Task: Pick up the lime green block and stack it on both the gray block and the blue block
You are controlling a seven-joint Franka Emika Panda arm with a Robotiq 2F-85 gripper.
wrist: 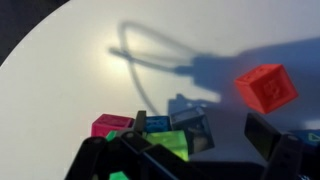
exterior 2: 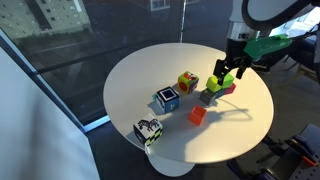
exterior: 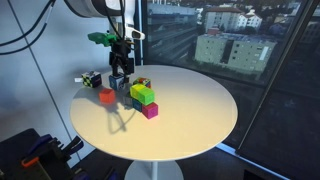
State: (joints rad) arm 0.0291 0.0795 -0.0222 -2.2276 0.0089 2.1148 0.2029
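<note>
Room: we see a dark window with houses outside, right behind the table
Table: it is a round white table, and all the blocks sit on the side near the robot arm
Gripper: the gripper hangs low over the table, close to a little group of blocks; in the wrist view its two fingers stand wide apart and we see nothing squeezed between them
Lime green block: the lime green block is in the little group, touching the magenta block; it rests on another block, not on the table
Blue block: the blue block shows in the wrist view, low down, between the magenta block and the gray block and just beside both
Gray block: the gray block is at the edge of the group, on the side of the red block
Magenta block: the magenta block is at the front of the group in an exterior view
Red block: the red block sits alone, near the group but not touching it
Picture cubes: a blue and white cube and a yellow and red cube sit near each other, and a black and white cube sits close to the table's edge
Shadow: we see the arm's dark shadow lying on the white top
</note>
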